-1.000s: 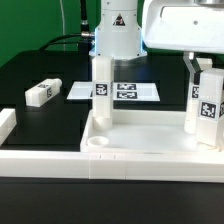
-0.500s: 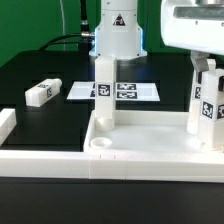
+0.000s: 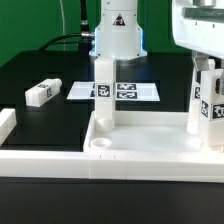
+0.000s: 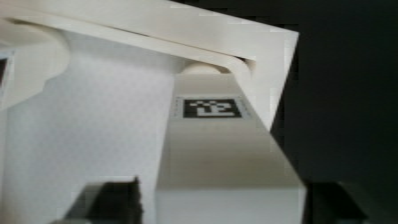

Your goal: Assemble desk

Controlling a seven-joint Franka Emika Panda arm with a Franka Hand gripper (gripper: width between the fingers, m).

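The white desk tabletop (image 3: pixel 150 160) lies rim-up at the front. One leg (image 3: pixel 102 92) stands upright in its far corner on the exterior view's left. Two more tagged legs (image 3: pixel 197 100) (image 3: pixel 213 108) stand at the exterior view's right. My gripper (image 3: pixel 203 66) hangs over those right-hand legs. In the wrist view my gripper (image 4: pixel 224 200) straddles an upright tagged leg (image 4: pixel 222 130) seated in a tabletop corner (image 4: pixel 107 120). Both dark fingers (image 4: pixel 114 200) stand slightly clear of its sides, so it is open. A fourth leg (image 3: pixel 40 92) lies loose on the black table.
The marker board (image 3: pixel 128 90) lies flat behind the tabletop. A low white border wall (image 3: pixel 8 125) runs along the exterior view's left edge. An empty round socket (image 3: pixel 97 145) shows in the tabletop's near left corner. The robot base (image 3: pixel 118 35) stands at the back.
The jaws have spread and let go of the upright leg. The gripper body has turned. The near right-hand leg has turned, and the tabletop has shifted slightly toward the exterior view's right.
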